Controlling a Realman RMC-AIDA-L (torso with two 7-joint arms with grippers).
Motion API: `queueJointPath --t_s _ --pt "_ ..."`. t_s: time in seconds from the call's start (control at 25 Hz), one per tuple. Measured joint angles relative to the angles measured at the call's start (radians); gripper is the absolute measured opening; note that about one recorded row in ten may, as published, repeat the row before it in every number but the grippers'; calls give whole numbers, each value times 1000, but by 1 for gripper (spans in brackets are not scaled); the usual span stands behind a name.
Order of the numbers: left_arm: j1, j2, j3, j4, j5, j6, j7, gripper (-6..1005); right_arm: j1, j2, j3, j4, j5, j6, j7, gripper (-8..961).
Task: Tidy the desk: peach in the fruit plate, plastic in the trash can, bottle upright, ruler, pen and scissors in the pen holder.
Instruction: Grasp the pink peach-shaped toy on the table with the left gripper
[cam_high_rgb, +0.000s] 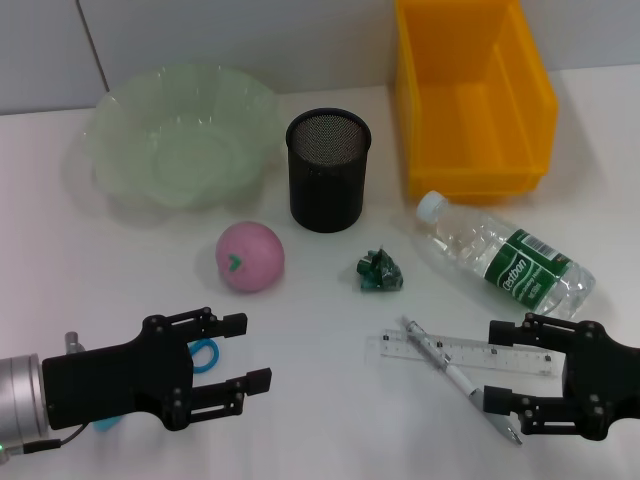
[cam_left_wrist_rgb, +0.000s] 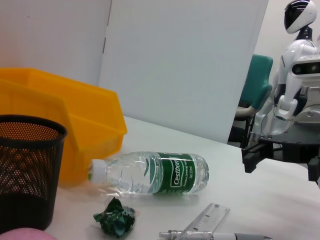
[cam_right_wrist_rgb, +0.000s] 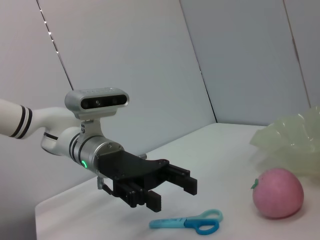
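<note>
The left gripper (cam_high_rgb: 245, 350) has its fingers (cam_high_rgb: 230, 323) apart and holds nothing. It floats low over the counter (cam_high_rgb: 320, 420) at the near left. Blue scissors (cam_high_rgb: 204, 354) lie on the counter just under it. A little farther back sits the pink peach (cam_high_rgb: 250, 256), and behind that is the green fruit plate (cam_high_rgb: 180, 135).

The right gripper (cam_high_rgb: 502, 365) also has its fingers apart, with nothing in them. It floats at the near right. The clear ruler (cam_high_rgb: 455, 352) lies flat just beside its fingers, and the pen (cam_high_rgb: 440, 362) lies across the ruler. The bottle (cam_high_rgb: 505, 255) lies on its side behind the gripper.

A green bit of crumpled plastic (cam_high_rgb: 378, 271) sits in the middle. The black mesh pen holder (cam_high_rgb: 328, 170) stands behind it. The yellow trash can (cam_high_rgb: 470, 95) is at the back right.
</note>
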Motion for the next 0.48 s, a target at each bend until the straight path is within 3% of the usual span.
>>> queueJointPath --t_s 0.32,0.48 --pt "-3 -1 -4 -2 -2 -1 5 726 1 1 0 1 -2 -1 -3 825" --pt "-14 -10 -5 -23 -88 -57 74 725 1 3 0 2 -3 -3 -3 825"
